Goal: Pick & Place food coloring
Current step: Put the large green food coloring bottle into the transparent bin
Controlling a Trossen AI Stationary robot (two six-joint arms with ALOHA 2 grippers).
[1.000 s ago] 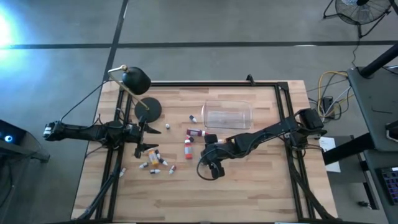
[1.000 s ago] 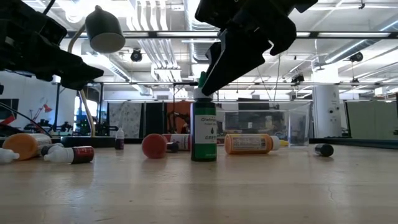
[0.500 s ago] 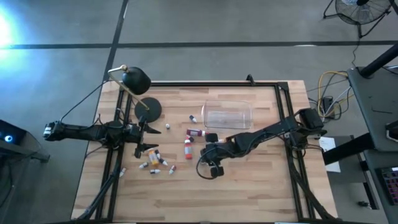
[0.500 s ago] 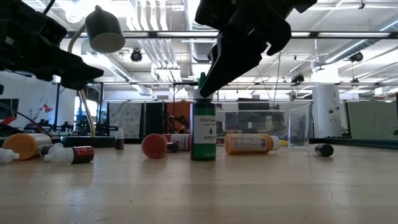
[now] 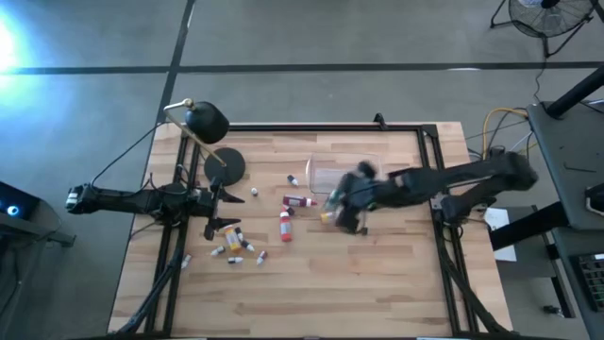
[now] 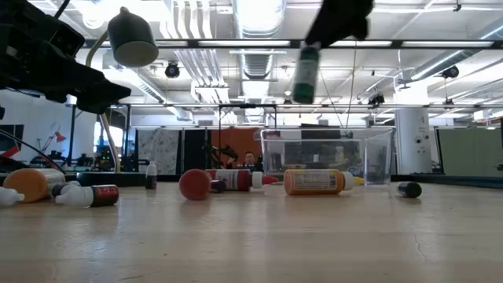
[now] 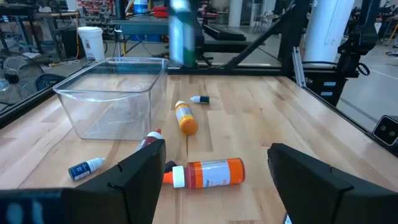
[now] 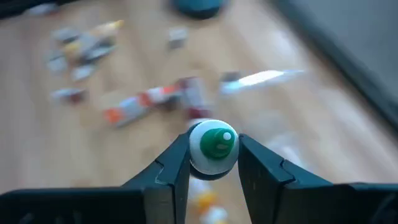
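A green food coloring bottle (image 6: pixel 305 72) hangs in the air under my right gripper (image 8: pixel 213 163), which is shut on it near the clear tub's (image 7: pixel 112 93) near wall. In the left wrist view the green bottle (image 7: pixel 183 31) shows above the tub's corner. Other food coloring bottles lie on their sides on the table: an orange one (image 7: pixel 208 173), a smaller orange one (image 7: pixel 185 118), a red one (image 5: pixel 300 201) and a cluster of tiny ones (image 5: pixel 236 247). My left gripper (image 7: pixel 214 158) is open and waits at the table's left (image 5: pixel 222 203), above that cluster. My right gripper pinches the green bottle at its top, just under the green cap (image 8: pixel 214 142), with one finger (image 8: pixel 176 167) on each side. The fingers come from above, pointing down. The bottle is lifted clear of the table and hangs below them, slightly tilted.
A black desk lamp stands at the far left, its head (image 5: pixel 208 123) over its round base (image 5: pixel 225 165). The tub (image 5: pixel 321 175) sits far of centre. Black rails (image 5: pixel 434 170) frame the tabletop. Bare wood (image 5: pixel 311 293) spreads along the near side.
My right gripper has lifted the green bottle off the table, where it stood upright, and carried it fast up and toward the far right, to the tub. The bottle now hangs well above the tabletop. The left arm has kept still.
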